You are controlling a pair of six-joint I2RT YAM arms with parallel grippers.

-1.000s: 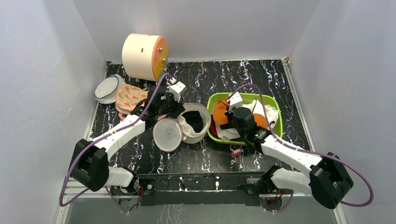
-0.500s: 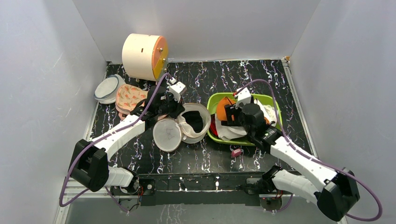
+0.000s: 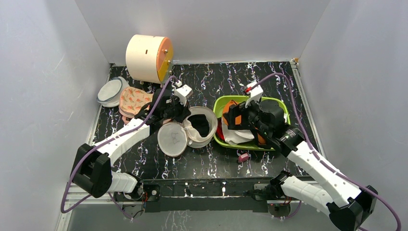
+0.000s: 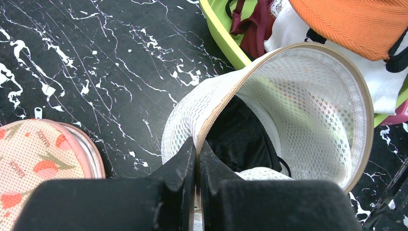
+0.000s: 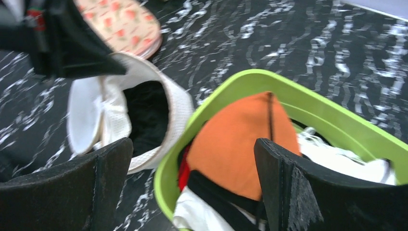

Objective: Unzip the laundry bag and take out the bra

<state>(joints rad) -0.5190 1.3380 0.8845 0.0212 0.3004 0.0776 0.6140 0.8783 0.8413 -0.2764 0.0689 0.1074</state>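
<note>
The white mesh laundry bag [image 3: 198,126] lies unzipped in the middle of the table, its lid half [image 3: 172,139] flopped forward. My left gripper [image 4: 196,150] is shut on the bag's beige zipper rim [image 4: 226,103]. A black garment [image 4: 240,139] shows inside the bag. The bra, with orange cups [image 5: 240,139] and a black band, lies in the green basket [image 5: 226,79] on white garments. My right gripper [image 5: 192,147] hangs open just above the bra, with nothing between its fingers. From above, the right gripper [image 3: 234,118] stands over the basket's left half.
The green basket [image 3: 231,97] sits right of the bag, with white garments [image 3: 238,136] and a dark red piece in it. A tulip-patterned pouch [image 3: 133,100], a grey-rimmed disc [image 3: 110,91] and a cream drum [image 3: 146,57] stand at the back left. A small pink item [image 3: 244,157] lies in front of the basket.
My right gripper has gone from shut to open and its arm has pulled up over the basket. The left gripper and the bag have not moved.
</note>
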